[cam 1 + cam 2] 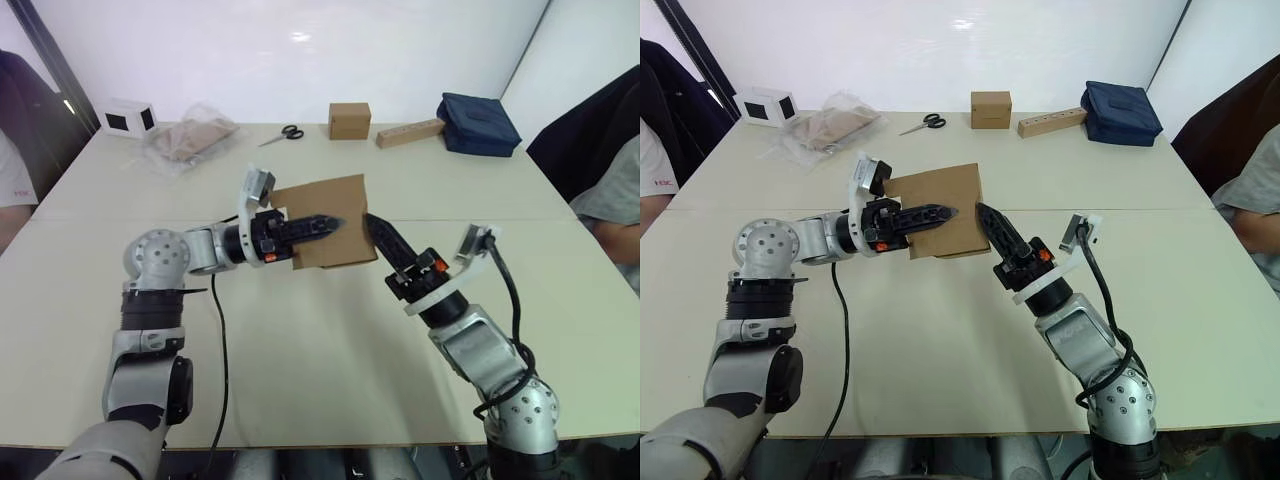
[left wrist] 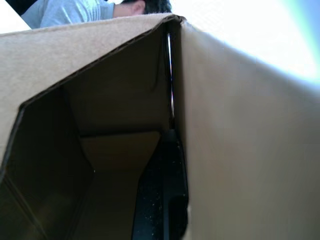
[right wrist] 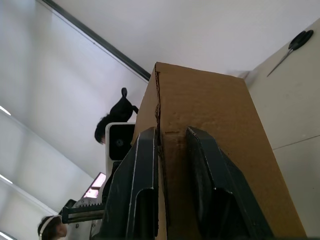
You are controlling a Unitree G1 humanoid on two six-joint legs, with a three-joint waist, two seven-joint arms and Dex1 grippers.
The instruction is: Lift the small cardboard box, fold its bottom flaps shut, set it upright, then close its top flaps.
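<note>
The small cardboard box [image 1: 330,215] hangs tilted above the middle of the table, plain brown. My left gripper [image 1: 325,224] reaches in from the left and is shut on one wall. In the left wrist view one black finger [image 2: 162,190] lies inside the box against that wall [image 2: 240,150]. My right gripper [image 1: 372,222] meets the box's right edge from below. In the right wrist view its fingers [image 3: 145,150] straddle a cardboard edge of the box [image 3: 200,100] but are not yet closed on it. I cannot tell the bottom flaps from the top flaps.
At the back of the table stand a smaller cardboard cube [image 1: 350,120], a long tan block [image 1: 410,133], a navy bag [image 1: 478,123], scissors [image 1: 282,134], a plastic bag [image 1: 190,140] and a white cube [image 1: 127,117]. People sit at both table ends.
</note>
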